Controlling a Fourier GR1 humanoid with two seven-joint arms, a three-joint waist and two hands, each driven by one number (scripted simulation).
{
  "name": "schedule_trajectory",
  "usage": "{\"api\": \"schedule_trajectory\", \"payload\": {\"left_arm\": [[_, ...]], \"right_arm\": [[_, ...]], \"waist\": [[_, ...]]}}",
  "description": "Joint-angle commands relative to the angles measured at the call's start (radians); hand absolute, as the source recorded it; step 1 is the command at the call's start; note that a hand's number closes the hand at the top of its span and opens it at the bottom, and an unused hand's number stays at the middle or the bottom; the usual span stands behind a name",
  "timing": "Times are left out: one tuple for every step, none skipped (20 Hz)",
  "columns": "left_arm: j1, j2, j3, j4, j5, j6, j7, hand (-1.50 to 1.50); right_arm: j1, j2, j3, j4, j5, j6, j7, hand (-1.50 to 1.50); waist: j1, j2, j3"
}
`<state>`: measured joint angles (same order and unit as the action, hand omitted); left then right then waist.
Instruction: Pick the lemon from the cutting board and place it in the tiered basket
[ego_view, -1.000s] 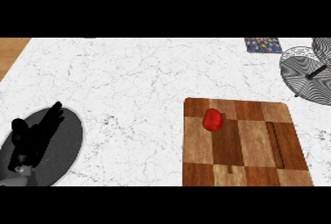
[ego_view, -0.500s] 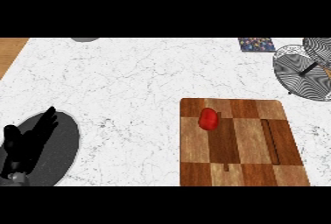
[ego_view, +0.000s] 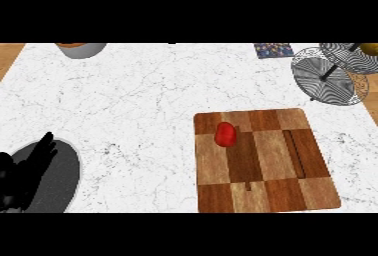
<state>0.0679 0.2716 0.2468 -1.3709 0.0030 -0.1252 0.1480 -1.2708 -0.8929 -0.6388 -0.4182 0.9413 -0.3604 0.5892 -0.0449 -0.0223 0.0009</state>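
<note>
On the chequered wooden cutting board at the lower right lies a small red oval fruit, near the board's upper left corner; no yellow lemon shows on it. The wire tiered basket stands at the upper right corner of the counter, with a yellow item partly seen at its far edge. My left hand rests open at the lower left, fingers up, far from the board. The right hand is out of view.
A dark grey oval plate lies under the left hand. A round bowl is cut off at the top edge, left of centre. A patterned dark item lies beside the basket. Wooden strips edge the white marble counter.
The view has shifted so everything slides left in the picture: the basket shows more fully, a bowl appears at the top, and the left hand sits lower. The red fruit has not moved on the board.
</note>
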Motion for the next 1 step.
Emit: {"api": "schedule_trajectory", "payload": {"left_arm": [[0.031, 0.003, 0.021, -0.008, 0.024, -0.009, 0.021, 0.00]], "right_arm": [[0.074, 0.039, -0.064, -0.111, -0.117, 0.054, -0.069, -1.50]], "waist": [[-0.025, -0.013, -0.001]]}}
